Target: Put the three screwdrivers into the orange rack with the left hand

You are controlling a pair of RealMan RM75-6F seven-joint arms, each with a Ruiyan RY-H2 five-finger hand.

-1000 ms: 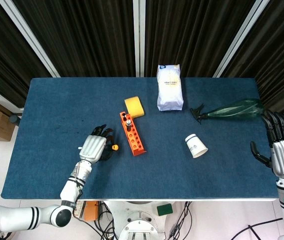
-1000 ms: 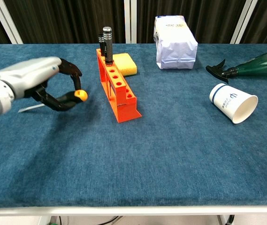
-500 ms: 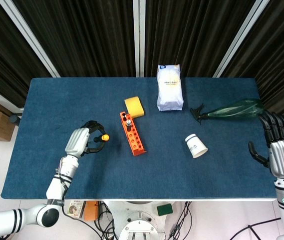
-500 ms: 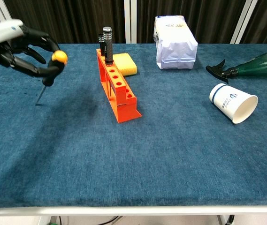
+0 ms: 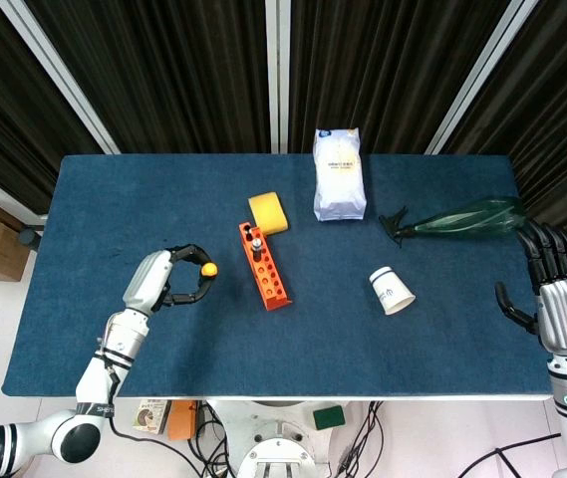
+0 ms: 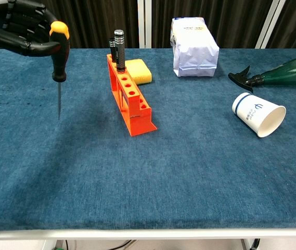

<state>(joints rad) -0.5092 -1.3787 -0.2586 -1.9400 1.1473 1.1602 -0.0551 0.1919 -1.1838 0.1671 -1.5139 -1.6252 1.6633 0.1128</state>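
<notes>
1. Since a second ago: orange-capped screwdriver [image 6: 59, 62] lifted off the counter [image 5: 413, 344] and swung from lying flat to hanging upright, tip down, clear of the cloth.
2. Held by the left hand [image 6: 17, 28], fingers wrapped round the handle top; raised toward the left edge, well apart from the orange rack [image 6: 128, 94].
3. Rack near the counter's middle, two dark-handled screwdrivers [image 6: 117, 49] already standing in its far holes; nearer holes empty.
4. Judged meaning: last of the three in hand, already oriented for insertion; remaining work a sideways carry and a lowering into a free hole.
5. Open cloth between hand and rack; yellow sponge [image 6: 138, 71] just behind the rack's far end.
6. Right hand [image 5: 562, 299] idle beyond the right edge, fingers apart, grasping nothing.
</notes>
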